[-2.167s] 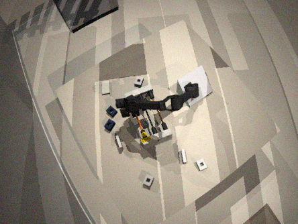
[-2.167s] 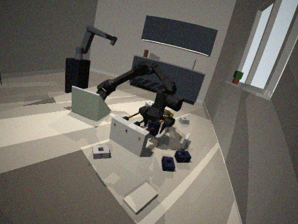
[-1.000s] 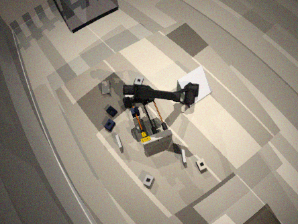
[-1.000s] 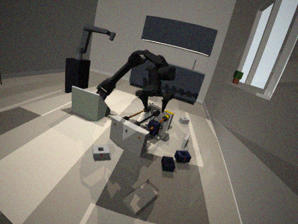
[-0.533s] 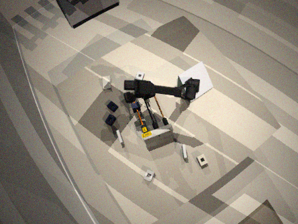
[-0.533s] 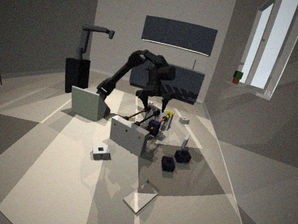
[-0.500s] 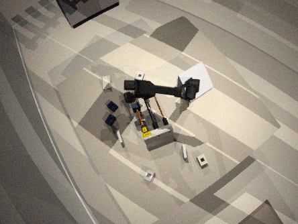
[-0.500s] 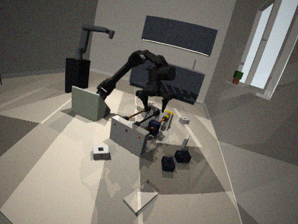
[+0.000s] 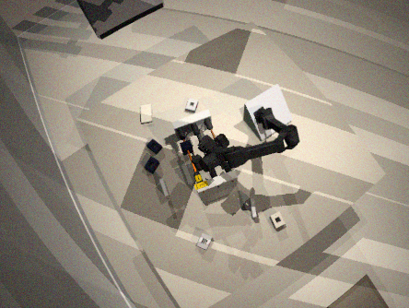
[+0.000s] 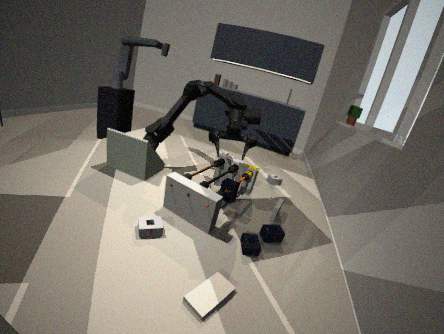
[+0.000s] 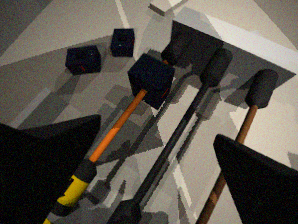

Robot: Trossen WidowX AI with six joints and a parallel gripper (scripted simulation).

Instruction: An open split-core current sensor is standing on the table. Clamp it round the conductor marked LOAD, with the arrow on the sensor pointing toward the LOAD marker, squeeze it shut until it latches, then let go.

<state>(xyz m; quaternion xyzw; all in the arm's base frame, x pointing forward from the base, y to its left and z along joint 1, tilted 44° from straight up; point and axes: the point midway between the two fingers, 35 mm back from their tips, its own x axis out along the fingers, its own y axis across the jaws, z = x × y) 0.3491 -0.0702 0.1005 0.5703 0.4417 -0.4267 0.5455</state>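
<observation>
The dark blue sensor point(image 9: 186, 148) point(image 10: 229, 190) point(image 11: 151, 77) sits round the orange conductor point(image 9: 191, 160) point(image 11: 117, 125), near the white end panel point(image 10: 192, 205) point(image 11: 240, 31). It looks like one closed block; its latch and arrow cannot be made out. A yellow band point(image 11: 73, 189) is on the same conductor, and a yellow marker point(image 9: 201, 185) point(image 10: 253, 168) stands at its other end; its lettering is unreadable. My gripper point(image 10: 231, 156) point(image 11: 158, 130) is open and empty above the conductors, away from the sensor.
A black conductor point(image 11: 172, 135) and a brown-orange one point(image 11: 245, 125) run alongside. Two dark blue blocks point(image 9: 154, 147) point(image 9: 152, 164) point(image 10: 272, 233) point(image 10: 250, 244) lie beyond the sensor side. White blocks with holes point(image 10: 150, 231) point(image 9: 277, 225) and a flat pale block point(image 9: 146, 113) point(image 10: 210, 296) lie around.
</observation>
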